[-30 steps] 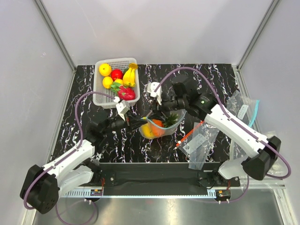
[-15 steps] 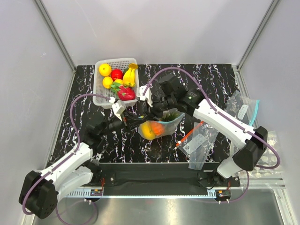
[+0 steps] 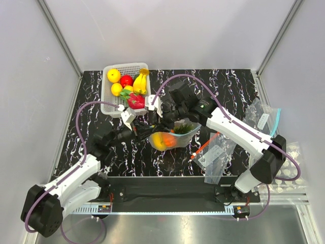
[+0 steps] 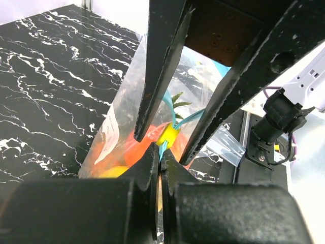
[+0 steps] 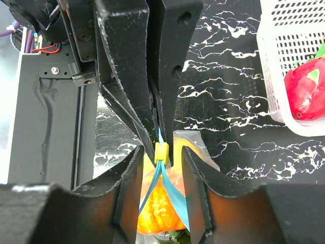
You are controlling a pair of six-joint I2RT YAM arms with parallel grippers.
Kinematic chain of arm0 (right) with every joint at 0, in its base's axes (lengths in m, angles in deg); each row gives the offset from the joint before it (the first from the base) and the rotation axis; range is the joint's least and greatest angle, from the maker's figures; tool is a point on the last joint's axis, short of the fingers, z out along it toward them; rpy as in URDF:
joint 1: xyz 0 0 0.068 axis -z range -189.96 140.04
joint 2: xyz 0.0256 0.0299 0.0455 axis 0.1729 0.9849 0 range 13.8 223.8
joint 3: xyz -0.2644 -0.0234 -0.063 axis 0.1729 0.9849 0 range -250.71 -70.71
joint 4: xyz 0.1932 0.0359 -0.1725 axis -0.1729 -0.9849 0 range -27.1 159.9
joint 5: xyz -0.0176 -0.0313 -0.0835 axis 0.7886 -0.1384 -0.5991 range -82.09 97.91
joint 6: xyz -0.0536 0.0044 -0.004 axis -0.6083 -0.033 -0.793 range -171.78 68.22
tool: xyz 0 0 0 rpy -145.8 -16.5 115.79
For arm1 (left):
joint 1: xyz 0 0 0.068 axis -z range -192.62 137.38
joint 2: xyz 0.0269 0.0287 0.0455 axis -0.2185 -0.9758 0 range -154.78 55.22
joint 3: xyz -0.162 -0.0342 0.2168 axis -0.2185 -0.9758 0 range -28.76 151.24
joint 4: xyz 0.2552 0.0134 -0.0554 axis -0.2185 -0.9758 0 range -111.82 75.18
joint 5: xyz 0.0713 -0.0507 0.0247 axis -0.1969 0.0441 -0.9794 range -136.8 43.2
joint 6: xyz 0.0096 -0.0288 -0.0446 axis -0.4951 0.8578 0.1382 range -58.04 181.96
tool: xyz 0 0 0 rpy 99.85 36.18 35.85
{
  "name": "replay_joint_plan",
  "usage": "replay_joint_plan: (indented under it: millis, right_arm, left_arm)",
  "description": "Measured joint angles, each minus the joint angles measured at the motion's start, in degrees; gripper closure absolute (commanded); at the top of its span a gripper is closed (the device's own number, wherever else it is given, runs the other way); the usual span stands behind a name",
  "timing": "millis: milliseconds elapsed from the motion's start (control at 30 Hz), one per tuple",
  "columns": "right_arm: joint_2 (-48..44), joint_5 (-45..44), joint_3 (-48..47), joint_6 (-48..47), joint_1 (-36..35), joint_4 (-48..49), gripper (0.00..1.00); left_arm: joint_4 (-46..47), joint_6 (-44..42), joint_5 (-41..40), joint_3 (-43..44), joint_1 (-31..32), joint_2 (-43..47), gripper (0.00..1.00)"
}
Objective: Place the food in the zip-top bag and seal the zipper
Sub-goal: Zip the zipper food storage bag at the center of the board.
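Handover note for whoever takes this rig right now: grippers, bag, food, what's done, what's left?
Left gripper: shut on the zipper, right beside its yellow slider.
Right gripper: open, fingers either side of the slider, not clamped.
Zip-top bag: between the arms, the food inside.
Done: food bagged.
Left: clamp the slider and run it along; the zipper strips past it are parted.
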Motion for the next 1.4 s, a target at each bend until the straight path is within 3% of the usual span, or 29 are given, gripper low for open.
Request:
replay_joint_plan:
  millis: [133, 500, 667, 1400]
  right_arm:
    - [-0.1, 0.0, 0.0, 0.1, 0.0, 0.0, 0.67]
    - [-1.0, -0.4, 0.0, 0.1, 0.0, 0.0, 0.77]
    - [-1.0, -1.0, 0.0, -0.2, 0.0, 0.2, 1.0]
    - [-2.6, -4.1, 3.1, 1.7, -1.1, 4.5, 1.0]
  left_arm:
    - [0.1, 0.2, 0.0, 0.0, 0.0, -0.3, 1.0]
    - [0.2, 0.2, 0.0, 0.0, -0.3, -0.3, 1.0]
    - [0.1, 0.2, 0.0, 0.0, -0.4, -0.3, 1.0]
    - [4.5, 8.1, -3.6, -6.8, -5.3, 7.3, 1.0]
